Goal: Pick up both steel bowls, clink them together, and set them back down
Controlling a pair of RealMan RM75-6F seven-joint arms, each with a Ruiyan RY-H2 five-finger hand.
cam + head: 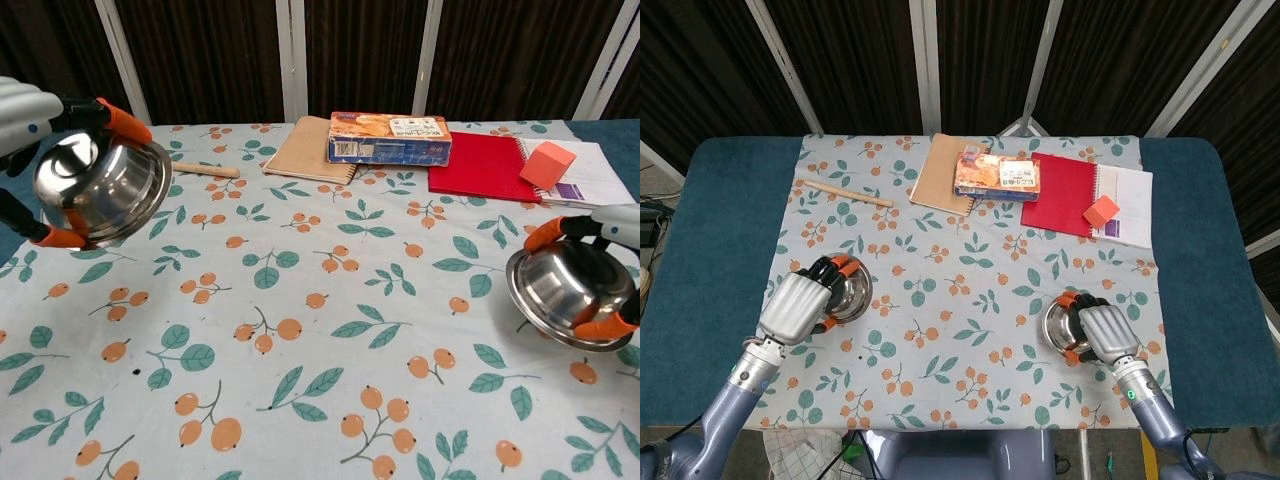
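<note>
My left hand (800, 306) (40, 120) grips a steel bowl (102, 188) (846, 294) by its rim, holding it above the left side of the table with its open side tilted toward the middle. My right hand (1103, 335) (610, 262) grips the second steel bowl (565, 292) (1061, 326) at the right; it hangs a little above the floral cloth (320, 330), also tipped inward. The two bowls are far apart.
At the back lie a brown notebook (946, 172), a snack box (996, 175), a red notebook (1060, 194), an orange block (1100, 211) on white paper, and a wooden stick (843, 193) at the back left. Blue padding (710, 260) borders the cloth.
</note>
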